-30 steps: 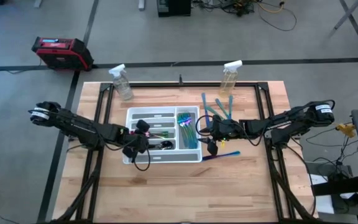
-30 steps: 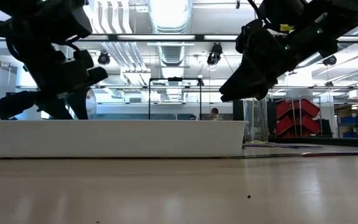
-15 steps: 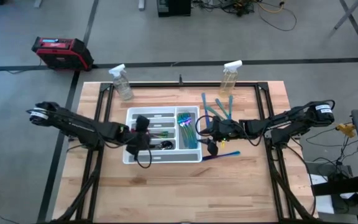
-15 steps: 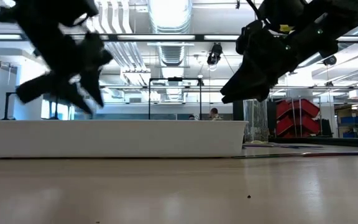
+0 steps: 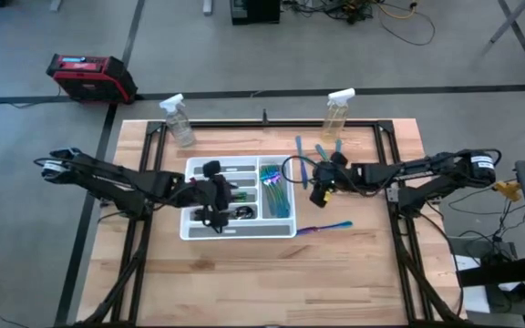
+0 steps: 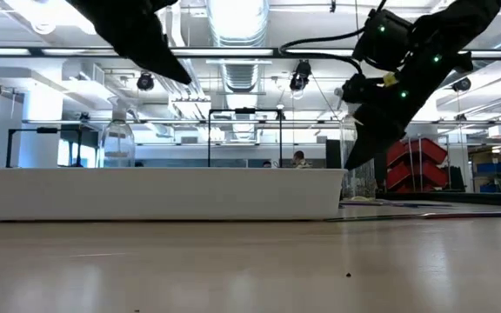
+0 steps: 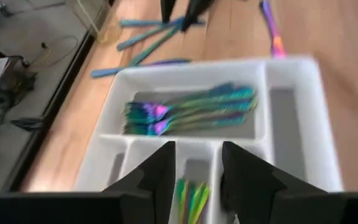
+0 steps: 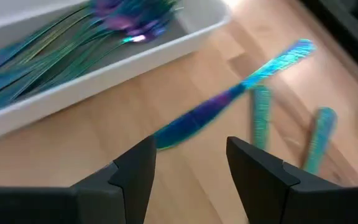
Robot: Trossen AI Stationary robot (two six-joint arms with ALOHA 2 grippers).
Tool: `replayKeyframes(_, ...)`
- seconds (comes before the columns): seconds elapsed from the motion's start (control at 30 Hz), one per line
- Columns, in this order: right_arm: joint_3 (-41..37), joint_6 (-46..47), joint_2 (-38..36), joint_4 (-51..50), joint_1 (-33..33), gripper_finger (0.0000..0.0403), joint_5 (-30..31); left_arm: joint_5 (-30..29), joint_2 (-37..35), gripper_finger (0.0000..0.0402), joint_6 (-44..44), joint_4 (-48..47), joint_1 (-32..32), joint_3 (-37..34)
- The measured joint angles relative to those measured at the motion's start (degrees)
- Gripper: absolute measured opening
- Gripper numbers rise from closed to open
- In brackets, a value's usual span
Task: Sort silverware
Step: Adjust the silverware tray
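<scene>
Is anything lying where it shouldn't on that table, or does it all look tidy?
Mostly tidy. Several iridescent utensils still lie loose on the wood beside the white tray, and one more utensil lies alone off its corner. Nothing looks spilled or broken.

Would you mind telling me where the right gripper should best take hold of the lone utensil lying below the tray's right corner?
Probably from straight above, at mid-handle: the utensil lies flat on the table, with only its left end up against the tray, so open fingers can straddle its slim width.
</scene>
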Motion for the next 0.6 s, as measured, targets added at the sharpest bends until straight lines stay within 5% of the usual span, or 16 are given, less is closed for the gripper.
replayKeyframes(0.23,-0.7,-1.61,1.04,1.85,6.58,0.0185,-6.56,0.12,4.14,0.0117,-0.07,18.89,-2.63,-6.72)
replayKeyframes(0.6,-1.07,-6.46,3.77,12.72,26.57,0.0185,-6.95,-5.68,12.79,0.0116,-14.26,21.41,-17.97,-4.99)
